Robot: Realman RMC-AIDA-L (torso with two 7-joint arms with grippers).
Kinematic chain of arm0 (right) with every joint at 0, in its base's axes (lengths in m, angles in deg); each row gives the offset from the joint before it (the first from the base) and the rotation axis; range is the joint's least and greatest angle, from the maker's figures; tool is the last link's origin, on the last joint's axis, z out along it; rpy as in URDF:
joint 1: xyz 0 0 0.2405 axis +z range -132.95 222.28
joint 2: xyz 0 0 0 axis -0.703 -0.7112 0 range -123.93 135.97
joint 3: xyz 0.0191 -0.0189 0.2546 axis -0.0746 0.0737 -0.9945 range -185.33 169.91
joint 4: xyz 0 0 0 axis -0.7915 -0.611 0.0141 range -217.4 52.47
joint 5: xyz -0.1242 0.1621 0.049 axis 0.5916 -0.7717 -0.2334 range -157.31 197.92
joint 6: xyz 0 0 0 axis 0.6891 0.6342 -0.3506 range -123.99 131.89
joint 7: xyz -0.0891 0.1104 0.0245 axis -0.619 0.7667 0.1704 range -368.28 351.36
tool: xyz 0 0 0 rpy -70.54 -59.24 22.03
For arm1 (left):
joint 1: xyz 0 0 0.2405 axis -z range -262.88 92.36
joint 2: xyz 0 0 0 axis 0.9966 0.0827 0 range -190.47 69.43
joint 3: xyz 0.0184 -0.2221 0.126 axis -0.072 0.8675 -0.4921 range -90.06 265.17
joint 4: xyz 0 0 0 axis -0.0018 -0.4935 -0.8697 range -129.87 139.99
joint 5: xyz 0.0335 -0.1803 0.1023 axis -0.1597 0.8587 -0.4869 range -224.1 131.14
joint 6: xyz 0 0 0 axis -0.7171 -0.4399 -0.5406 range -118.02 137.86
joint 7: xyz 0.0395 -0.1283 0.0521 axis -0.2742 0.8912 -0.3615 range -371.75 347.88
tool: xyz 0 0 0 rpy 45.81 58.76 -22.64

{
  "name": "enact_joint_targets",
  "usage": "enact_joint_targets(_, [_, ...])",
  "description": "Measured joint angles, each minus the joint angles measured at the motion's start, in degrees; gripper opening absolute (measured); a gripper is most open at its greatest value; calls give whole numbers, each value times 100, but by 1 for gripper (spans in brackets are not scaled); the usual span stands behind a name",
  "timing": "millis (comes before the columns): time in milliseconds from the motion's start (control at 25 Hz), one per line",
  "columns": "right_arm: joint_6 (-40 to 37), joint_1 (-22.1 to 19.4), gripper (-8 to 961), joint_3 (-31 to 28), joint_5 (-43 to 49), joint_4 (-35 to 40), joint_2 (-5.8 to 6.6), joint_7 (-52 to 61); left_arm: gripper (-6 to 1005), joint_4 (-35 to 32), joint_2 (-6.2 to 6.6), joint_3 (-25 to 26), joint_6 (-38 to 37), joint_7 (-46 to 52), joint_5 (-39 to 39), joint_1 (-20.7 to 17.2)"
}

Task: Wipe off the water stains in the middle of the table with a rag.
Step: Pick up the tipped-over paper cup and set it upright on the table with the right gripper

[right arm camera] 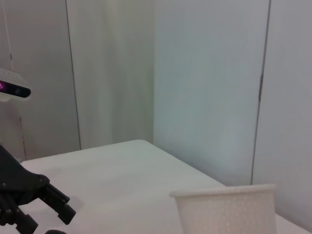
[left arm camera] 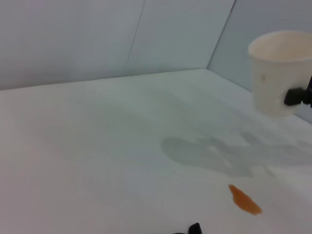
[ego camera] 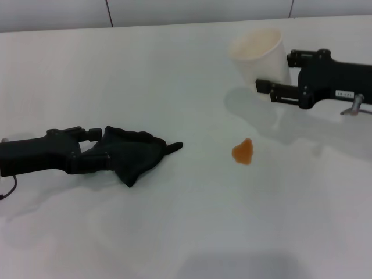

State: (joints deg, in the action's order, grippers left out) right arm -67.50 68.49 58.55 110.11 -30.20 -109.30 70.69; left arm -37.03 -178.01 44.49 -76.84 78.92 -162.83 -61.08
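In the head view, the left gripper (ego camera: 99, 146), black and lying low on the left side of the broad white smooth table (ego camera: 174, 75), had its fingers open at the black soft cloth rag (ego camera: 135, 153). The rag was bunched on the table, with one thin pointed corner toward the small orange-brown water stain (ego camera: 243, 151), which lay apart from it near the middle. On the far right, the right gripper (ego camera: 273, 74) held the translucent whitish cup (ego camera: 258, 52) between its two fingers, above a grey shadow on the table.

In the left wrist view, the stain (left arm camera: 245, 200) lay on the table (left arm camera: 87, 146), and the cup (left arm camera: 278, 73) was raised beyond it with one black finger tip (left arm camera: 295, 96) touching its side.

In the right wrist view, the rim of the cup (right arm camera: 229, 209) showed close by, and the left gripper (right arm camera: 34, 204) was farther off on the table (right arm camera: 126, 180).
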Motion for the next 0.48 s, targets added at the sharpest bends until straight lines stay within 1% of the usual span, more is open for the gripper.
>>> enact_joint_targets(120, [45,32,598,0,-220,-463,-3,-284,874,0,0,0,12,1,-1,0])
enact_joint_targets(280, [133,63,599,29,-345,-897,-16,-516,874,0,-10,0,43,2,-1,-1])
enact_joint_targets(480, [198,52,600,59,-437,-1202,-24,-787,874,0,-18,-13,90,2,-1,0])
